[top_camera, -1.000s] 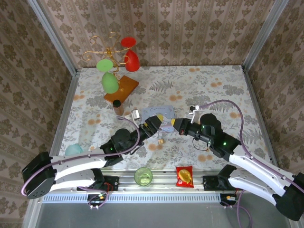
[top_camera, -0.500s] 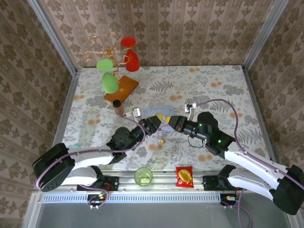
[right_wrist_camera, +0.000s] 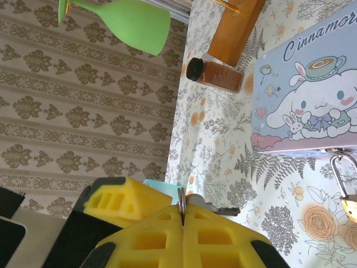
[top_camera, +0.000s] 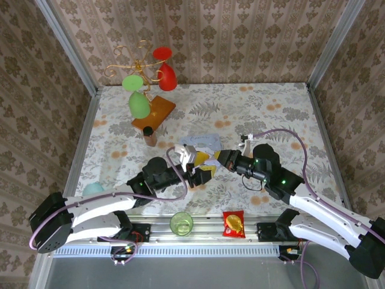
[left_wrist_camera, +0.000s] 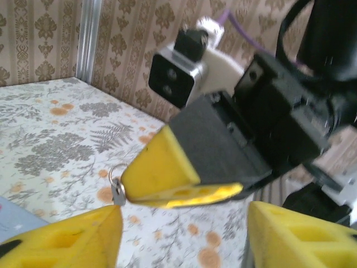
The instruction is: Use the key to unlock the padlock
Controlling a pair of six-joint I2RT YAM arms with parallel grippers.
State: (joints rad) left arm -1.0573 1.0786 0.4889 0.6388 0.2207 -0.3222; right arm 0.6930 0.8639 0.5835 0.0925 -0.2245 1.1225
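Two grippers: right gripper (right_wrist_camera: 183, 215) clamped on key (right_wrist_camera: 218, 210); left gripper (left_wrist_camera: 184, 234) spread wide, right's fingertip just ahead of its pads. Padlock (right_wrist_camera: 350, 204) lies on table (right_wrist_camera: 223, 139), just beside tin (right_wrist_camera: 312, 106).

Two robot arms are counted on the flowered table, and two grippers with them: the left gripper (top_camera: 203, 166) and the right gripper (top_camera: 215, 158), each fitted with two yellow foam fingers, four in all. One padlock (right_wrist_camera: 351, 207) is seen, and one key (right_wrist_camera: 215, 209). One pastel cartoon tin (right_wrist_camera: 312, 100) is counted. Two stemmed glasses are tallied, one green glass (right_wrist_camera: 128, 19) and one red glass (top_camera: 168, 76), hung on a single wire rack (top_camera: 153, 111) with a wooden base. One brown bottle (right_wrist_camera: 215, 74) with a black cap is noted, along with one green tumbler (top_camera: 181, 223), one red snack packet (top_camera: 233, 224) and one teal object (top_camera: 93, 190).
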